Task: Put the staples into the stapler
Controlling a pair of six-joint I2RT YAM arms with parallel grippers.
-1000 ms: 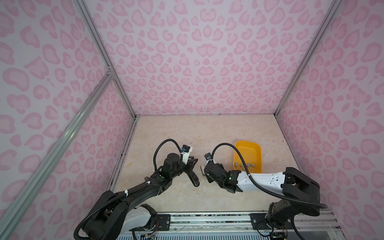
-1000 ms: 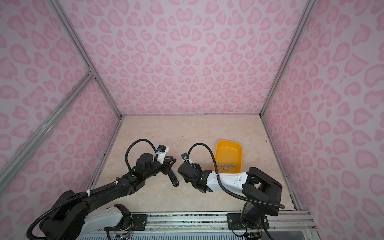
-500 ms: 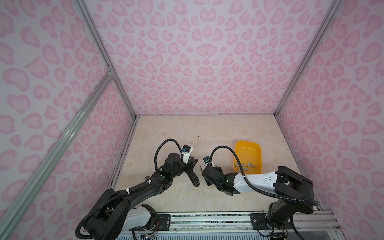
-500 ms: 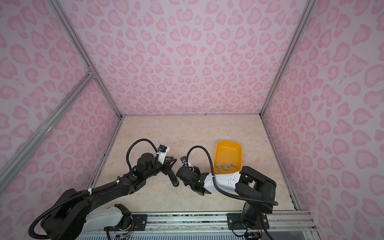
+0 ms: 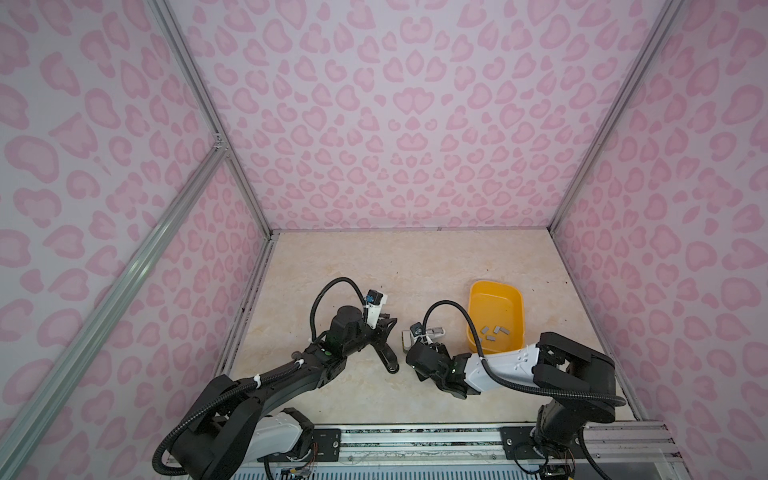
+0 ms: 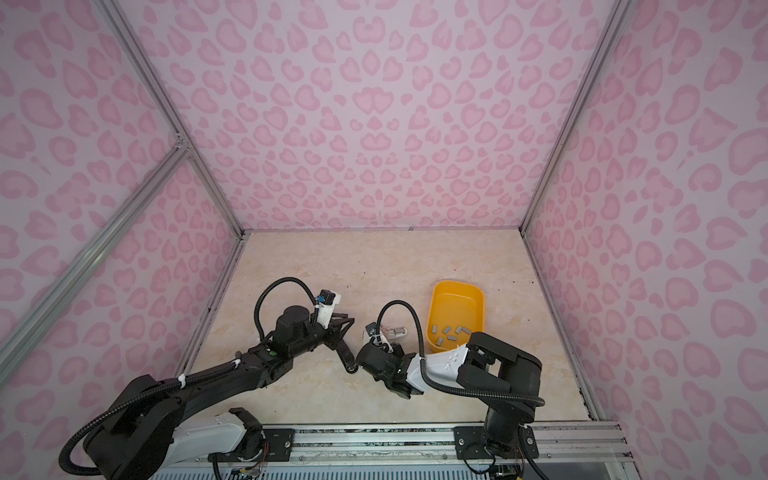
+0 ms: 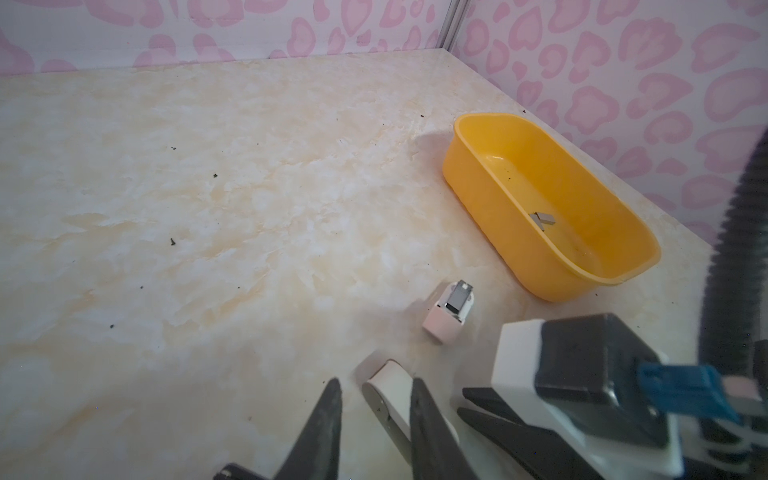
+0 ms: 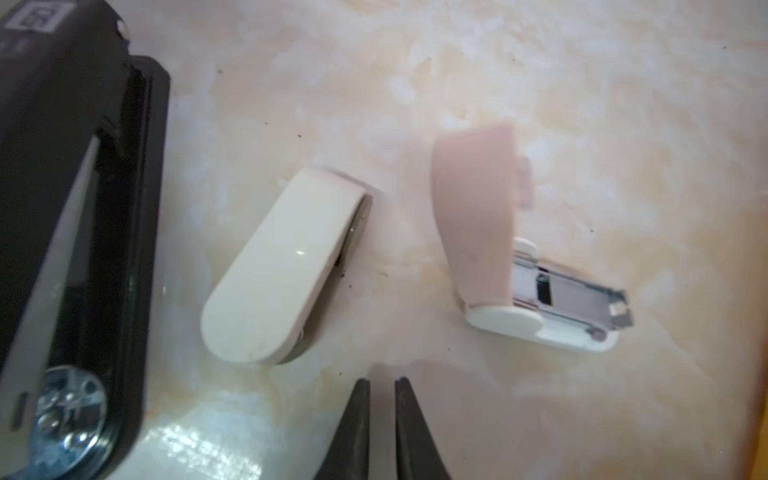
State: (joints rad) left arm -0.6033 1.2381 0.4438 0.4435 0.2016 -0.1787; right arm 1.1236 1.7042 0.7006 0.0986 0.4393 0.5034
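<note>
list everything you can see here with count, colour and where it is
staples: about seven, grey, in the near end of the tub
tub: one, yellow, right side of the table
pink stapler: one, pink and white, lid flipped up, on the table left of the tub
white stapler: one, white, closed, lying beside the pink stapler
table: one, cream marble pattern
walls: pink heart print, around the table
left gripper: black, part open, by the white stapler
right gripper: black, nearly shut, empty, above the table near both staplers

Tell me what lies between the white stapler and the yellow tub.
The open pink stapler lies between the white stapler and the yellow tub, touching neither; the left wrist view shows it.
</note>
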